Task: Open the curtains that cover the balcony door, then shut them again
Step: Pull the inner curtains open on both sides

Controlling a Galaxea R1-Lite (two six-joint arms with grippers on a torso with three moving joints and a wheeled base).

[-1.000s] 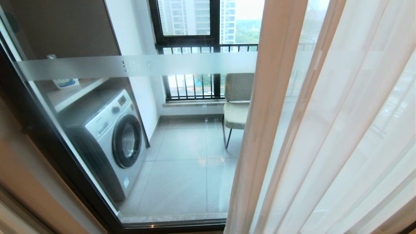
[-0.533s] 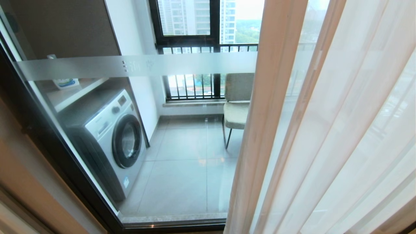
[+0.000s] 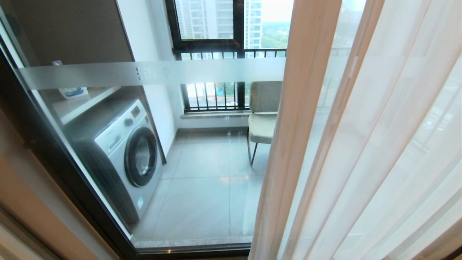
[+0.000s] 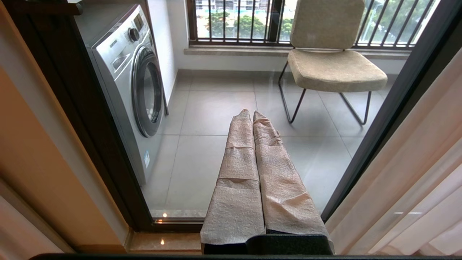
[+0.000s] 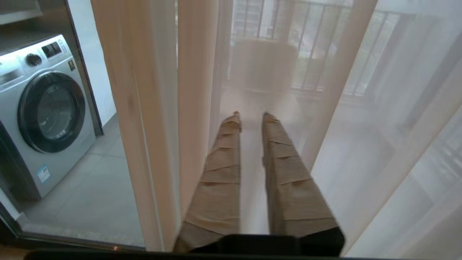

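Sheer curtains (image 5: 379, 108) face the right tool (image 5: 251, 116), parted, empty; left tool (image 4: 252, 112) clenched.

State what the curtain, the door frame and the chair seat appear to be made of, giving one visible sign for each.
Curtain: thin sheer fabric, since railing bars show through its pleats.
Door frame: probably painted metal, matte black; material unsure.
Chair seat: upholstered woven cloth, beige with a nubby surface, on thin dark wire legs.

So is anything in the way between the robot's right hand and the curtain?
Nothing visible. The right gripper points straight at the sheer curtain, fingers a little apart, with only air between. The chair and washing machine sit behind the glass door.
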